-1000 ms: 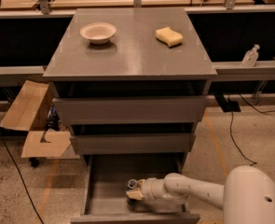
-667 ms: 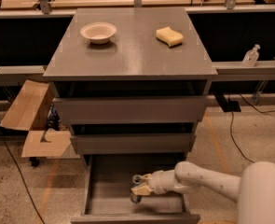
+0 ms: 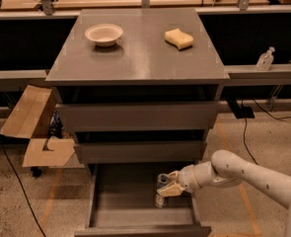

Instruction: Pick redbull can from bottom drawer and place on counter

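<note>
The bottom drawer is pulled open at the foot of the grey cabinet. The redbull can is upright over its right half, silver top up. My gripper reaches in from the right on the white arm, and its tan fingers are closed around the can's upper body. The can seems to be held well above the drawer floor. The counter is the broad grey top of the cabinet, well above the gripper.
A white bowl and a yellow sponge lie on the counter. Two wider shut drawers overhang the open one. A clear pump bottle stands on the right ledge. An open cardboard box sits at the left.
My gripper has moved right and well up over the drawer, and the can has come along with it.
</note>
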You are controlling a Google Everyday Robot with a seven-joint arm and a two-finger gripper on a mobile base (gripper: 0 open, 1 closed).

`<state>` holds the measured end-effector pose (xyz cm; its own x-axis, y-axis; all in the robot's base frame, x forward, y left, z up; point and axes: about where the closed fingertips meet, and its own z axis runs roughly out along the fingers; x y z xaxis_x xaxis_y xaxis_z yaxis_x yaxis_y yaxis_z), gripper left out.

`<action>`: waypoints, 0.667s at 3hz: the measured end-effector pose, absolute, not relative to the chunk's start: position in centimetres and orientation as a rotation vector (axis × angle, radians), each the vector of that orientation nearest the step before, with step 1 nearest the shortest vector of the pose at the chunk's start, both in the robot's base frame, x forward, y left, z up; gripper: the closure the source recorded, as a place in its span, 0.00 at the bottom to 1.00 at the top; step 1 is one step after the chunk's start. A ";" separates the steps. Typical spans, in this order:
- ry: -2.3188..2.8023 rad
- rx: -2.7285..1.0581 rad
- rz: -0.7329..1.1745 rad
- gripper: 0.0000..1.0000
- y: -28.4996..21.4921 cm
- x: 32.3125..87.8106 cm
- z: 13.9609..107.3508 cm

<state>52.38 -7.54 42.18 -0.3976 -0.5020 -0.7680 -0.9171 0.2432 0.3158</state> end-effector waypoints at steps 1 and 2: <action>1.976 -1.349 0.939 1.00 -12.0 53.1 51.4; 1.972 -1.348 0.940 1.00 -12.1 52.9 51.5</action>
